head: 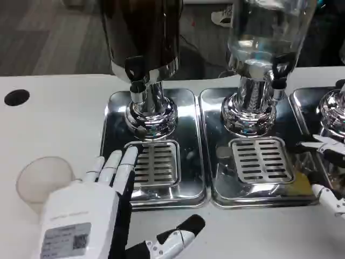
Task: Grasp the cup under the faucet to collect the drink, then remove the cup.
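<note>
Beyond the white table [54, 102] lies grey floor [48, 38] (perhaps carpet), with a white shoe [222, 16].

Your left hand [89, 213] covers part of the cup [40, 181]; the right hand [329, 172] and third dispenser [334, 105] are cropped at right.

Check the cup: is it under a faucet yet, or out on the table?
Out on the table. The cup sits left of the left hand, off the trays, well away from the dark dispenser's faucet.
</note>
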